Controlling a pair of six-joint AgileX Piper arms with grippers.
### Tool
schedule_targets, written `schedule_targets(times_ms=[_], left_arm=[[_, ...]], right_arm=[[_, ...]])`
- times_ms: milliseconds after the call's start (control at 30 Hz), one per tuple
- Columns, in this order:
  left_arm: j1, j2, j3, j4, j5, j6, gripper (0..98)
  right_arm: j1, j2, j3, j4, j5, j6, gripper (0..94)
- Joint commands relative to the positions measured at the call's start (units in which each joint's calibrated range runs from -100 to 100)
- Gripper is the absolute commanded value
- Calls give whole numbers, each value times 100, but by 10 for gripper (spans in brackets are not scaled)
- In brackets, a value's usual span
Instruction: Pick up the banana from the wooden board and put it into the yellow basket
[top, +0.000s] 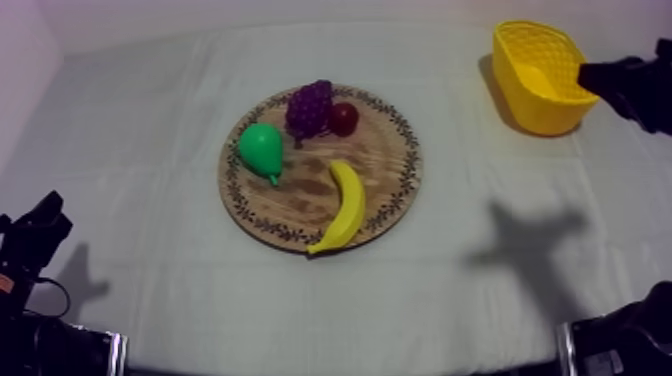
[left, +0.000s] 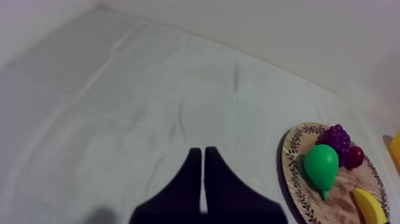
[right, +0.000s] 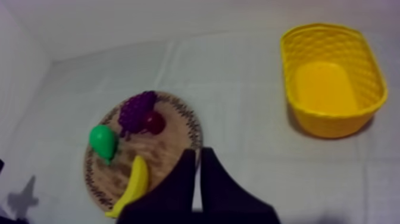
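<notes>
Banana (top: 345, 206) on board (top: 386, 165), away from left gripper (left: 202, 151) and right gripper (right: 198, 152), both closed empty

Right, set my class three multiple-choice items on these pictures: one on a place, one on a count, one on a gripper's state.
1. The curved yellow toy banana lies: A in a metal bowl; B on the round wooden board; C between a gripper's fingers.
2. Toy fruits on the board: A two; B three; C four.
3. The black fingers of the left gripper are: A open; B shut on nothing; C shut on a fruit.
Key: 1 B, it rests near the board's patterned rim. 2 C, banana, green pear, purple grapes, small red fruit. 3 B, they lie together as a narrow wedge.
</notes>
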Motion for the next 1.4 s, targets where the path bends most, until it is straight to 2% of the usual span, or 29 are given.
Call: schedule_targets(times_ms=[0, 267, 433, 633, 733, 800, 833, 867, 900, 967, 1033, 1100, 1367], left_arm=[[-3, -3, 3, -3, 2, 1, 1], [-3, -3, 3, -3, 2, 2, 1], [-3, -3, 3, -3, 2, 1, 1], [-3, -3, 3, -3, 2, -3, 1], [-3, -3, 3, -3, 2, -3, 1], [-3, -3, 3, -3, 2, -3, 1], [-3, -3, 3, -3, 2, -3, 1], [-3, -3, 3, -3, 2, -3, 1], [-3, -3, 3, -3, 2, -3, 1], [-3, -3, 3, -3, 2, -3, 1], [-3, -3, 3, -3, 2, -1, 1], [-3, -3, 3, -3, 2, 1, 1], [-3, -3, 3, -3, 2, -3, 1]], right_arm=[[-558, 537, -406, 135, 223, -602, 33], [-1440, 1568, -1040, 118, 837, -939, 43], [-1721, 2260, -1148, 173, 654, -1209, 47], [-1834, 2897, -1162, 88, 280, -1329, 57], [-2031, 3052, -1022, 305, 133, -1566, 87], [-2218, 3143, -902, 541, 85, -1781, 135], [-2275, 3187, -872, 575, 87, -1812, 177], [-2278, 3231, -865, 515, 87, -1747, 243], [-2229, 3274, -870, 340, 62, -1551, 341], [-2058, 3358, -906, -209, -17, -893, 522], [-1965, 3415, -951, -543, -55, -492, 625], [-1998, 3460, -1016, -576, -27, -434, 654], [-2105, 3617, -955, -498, -175, -530, 650]])
